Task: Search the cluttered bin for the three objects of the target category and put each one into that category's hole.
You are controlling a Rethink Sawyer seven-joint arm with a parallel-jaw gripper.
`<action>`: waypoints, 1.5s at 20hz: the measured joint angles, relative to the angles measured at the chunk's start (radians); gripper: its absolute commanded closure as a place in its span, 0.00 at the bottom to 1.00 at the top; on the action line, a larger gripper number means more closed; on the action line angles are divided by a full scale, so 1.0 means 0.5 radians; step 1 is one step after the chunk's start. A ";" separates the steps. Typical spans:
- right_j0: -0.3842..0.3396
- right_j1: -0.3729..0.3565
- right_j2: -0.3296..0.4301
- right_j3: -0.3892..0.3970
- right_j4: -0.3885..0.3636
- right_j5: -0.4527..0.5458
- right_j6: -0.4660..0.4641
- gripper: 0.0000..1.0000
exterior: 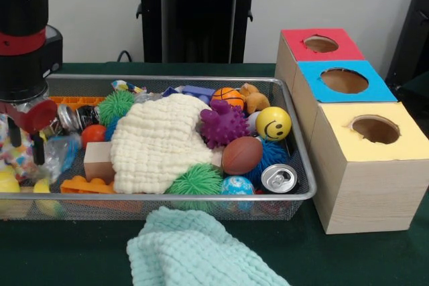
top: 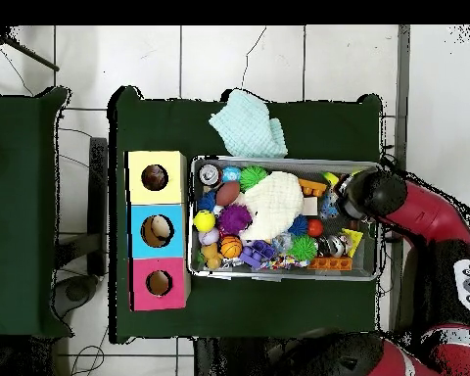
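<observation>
While tool (exterior: pixel 25 128) hangs low over bin's (exterior: pixel 303 195) end farthest from boxes (exterior: pixel 373 185), search step underway; fingers apart, holding nothing. Target category unclear; balls, e.g. yellow smiley ball (exterior: pixel 273 123), lie at box end beside cream cloth (exterior: pixel 159 142). Next: stay at far end, reach down.

Three holed boxes (exterior: pixel 348 118), two cloths (exterior: pixel 161 142), one wire bin (exterior: pixel 295 165), two cans (exterior: pixel 278 179).

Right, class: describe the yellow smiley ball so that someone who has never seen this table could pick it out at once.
Start at the wire mesh bin on the green table and go to its end nearest the three coloured boxes. The yellow smiley ball sits there, between the purple spiky ball and the bin's wall. It alone is smooth, bright yellow and has a black smiling face.
</observation>
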 measured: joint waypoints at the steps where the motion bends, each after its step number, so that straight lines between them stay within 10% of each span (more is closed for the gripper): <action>1: 0.000 0.009 -0.003 -0.013 0.000 0.000 0.000 0.00; 17: -0.088 0.219 -0.007 -0.200 -0.001 0.000 0.000 0.00; 18: -0.106 0.235 -0.007 -0.209 0.000 0.008 0.000 1.00; 30: -0.101 0.227 -0.008 -0.209 -0.001 0.070 0.000 1.00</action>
